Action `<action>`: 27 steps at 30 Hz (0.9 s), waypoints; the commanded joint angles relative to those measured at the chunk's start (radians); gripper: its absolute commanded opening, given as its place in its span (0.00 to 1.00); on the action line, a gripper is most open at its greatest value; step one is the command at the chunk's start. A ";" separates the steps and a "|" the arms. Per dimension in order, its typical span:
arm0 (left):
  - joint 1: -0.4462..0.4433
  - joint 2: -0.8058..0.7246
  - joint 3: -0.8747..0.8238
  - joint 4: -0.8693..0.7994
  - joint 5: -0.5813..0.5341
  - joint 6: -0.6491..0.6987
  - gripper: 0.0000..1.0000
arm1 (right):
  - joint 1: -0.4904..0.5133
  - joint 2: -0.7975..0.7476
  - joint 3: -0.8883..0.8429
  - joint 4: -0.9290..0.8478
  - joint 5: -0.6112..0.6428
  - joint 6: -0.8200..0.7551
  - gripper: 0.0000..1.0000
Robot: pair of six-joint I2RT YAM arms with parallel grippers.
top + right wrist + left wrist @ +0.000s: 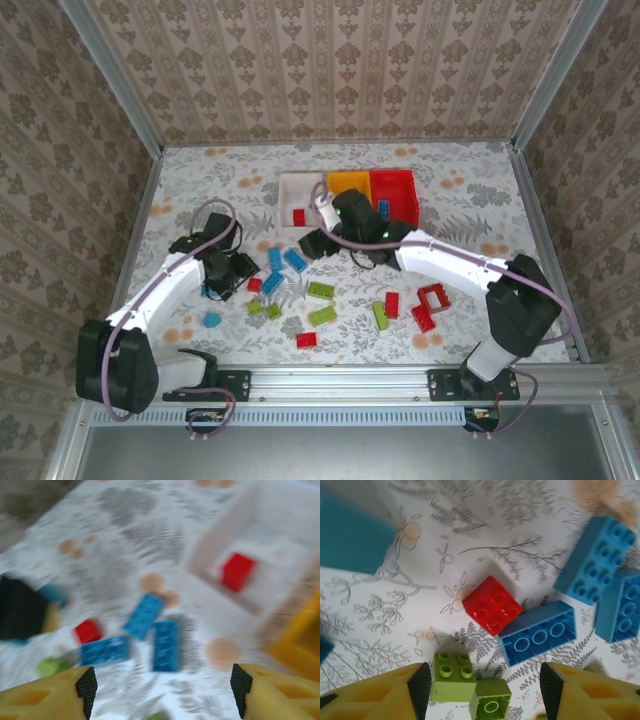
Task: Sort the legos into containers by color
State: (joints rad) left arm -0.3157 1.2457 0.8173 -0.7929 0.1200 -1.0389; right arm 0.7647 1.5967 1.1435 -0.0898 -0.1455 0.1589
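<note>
The left wrist view is crisp: a red brick lies just beside a blue brick, and lime bricks sit between the spread, empty left fingers. The right wrist view is blurred, its right fingers spread and empty. From above, the white bin holds one red lego, beside the yellow-orange bin and red bin. Loose legos scatter over the floral tabletop, with wallpaper around.
</note>
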 commanded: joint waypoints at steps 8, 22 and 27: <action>0.032 0.171 0.019 0.089 0.084 -0.352 0.69 | 0.123 -0.077 -0.213 0.239 -0.138 -0.098 0.82; 0.036 0.265 -0.023 0.198 0.078 -0.415 0.57 | 0.128 -0.100 -0.232 0.217 -0.126 -0.073 0.82; 0.031 0.235 -0.038 0.229 0.059 -0.407 0.35 | 0.128 -0.109 -0.238 0.228 -0.099 -0.057 0.81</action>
State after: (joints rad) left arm -0.2863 1.5108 0.7914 -0.5766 0.1875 -1.4357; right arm 0.8909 1.5257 0.9195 0.1097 -0.2623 0.0856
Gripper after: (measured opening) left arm 0.380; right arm 0.810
